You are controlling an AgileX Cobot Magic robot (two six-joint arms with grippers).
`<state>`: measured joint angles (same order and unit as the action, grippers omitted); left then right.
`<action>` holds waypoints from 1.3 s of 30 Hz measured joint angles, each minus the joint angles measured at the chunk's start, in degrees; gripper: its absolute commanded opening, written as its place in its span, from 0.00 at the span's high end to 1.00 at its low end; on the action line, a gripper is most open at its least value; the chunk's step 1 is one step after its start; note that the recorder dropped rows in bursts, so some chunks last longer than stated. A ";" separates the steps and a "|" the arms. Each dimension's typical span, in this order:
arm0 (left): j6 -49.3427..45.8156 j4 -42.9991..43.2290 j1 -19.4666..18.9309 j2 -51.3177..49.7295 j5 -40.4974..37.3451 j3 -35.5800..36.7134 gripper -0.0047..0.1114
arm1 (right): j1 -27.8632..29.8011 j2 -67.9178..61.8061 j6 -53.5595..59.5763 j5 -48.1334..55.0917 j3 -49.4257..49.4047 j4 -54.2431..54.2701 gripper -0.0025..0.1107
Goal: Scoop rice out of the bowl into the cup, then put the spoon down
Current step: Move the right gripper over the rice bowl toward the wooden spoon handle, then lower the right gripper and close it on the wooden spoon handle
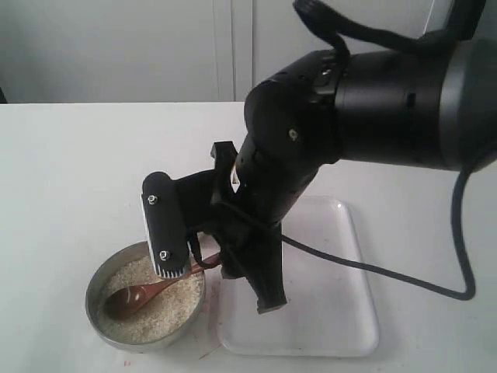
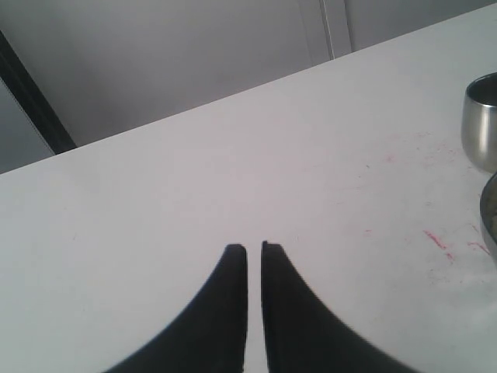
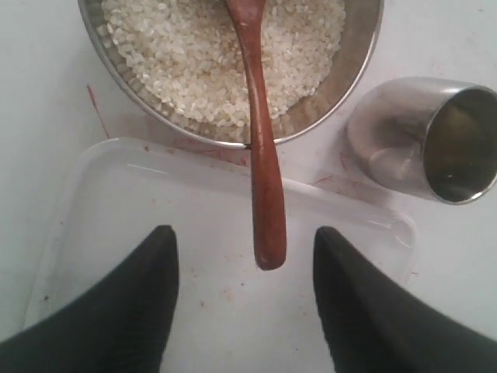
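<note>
one wide, shallow brushed-steel bowl (image 3: 363,54) of off-white rice grains (image 3: 178,54), with one small shiny steel cup (image 3: 423,140) just beside it. one slim reddish-brown wooden spoon (image 3: 260,140) has its scoop in the rice and its handle across the rim, pointing out over one clear plastic tray (image 3: 155,202). the right gripper (image 3: 245,230) is spread wide and grips nothing. the left gripper (image 2: 254,247) is nearly closed and empty.

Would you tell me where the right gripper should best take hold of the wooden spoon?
Take the spoon by its handle's free end, which juts past the bowl over the clear tray, the scoop lying in the rice. Come from the tray side; the open right gripper straddles it.
</note>
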<state>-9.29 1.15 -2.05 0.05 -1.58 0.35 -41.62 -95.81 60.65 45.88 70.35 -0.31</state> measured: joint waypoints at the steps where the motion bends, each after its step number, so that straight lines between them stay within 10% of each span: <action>1: 0.00 0.00 0.00 0.00 0.00 0.00 0.84 | 0.00 -0.36 -0.31 0.00 0.00 0.00 0.53; 39: 0.00 0.00 0.00 0.00 0.00 0.00 0.84 | 3.70 -12.08 -2.74 8.55 10.06 -1.27 0.54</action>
<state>-9.29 1.15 -2.05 0.05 -1.58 0.35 -37.93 -107.90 57.91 54.42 80.40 -1.59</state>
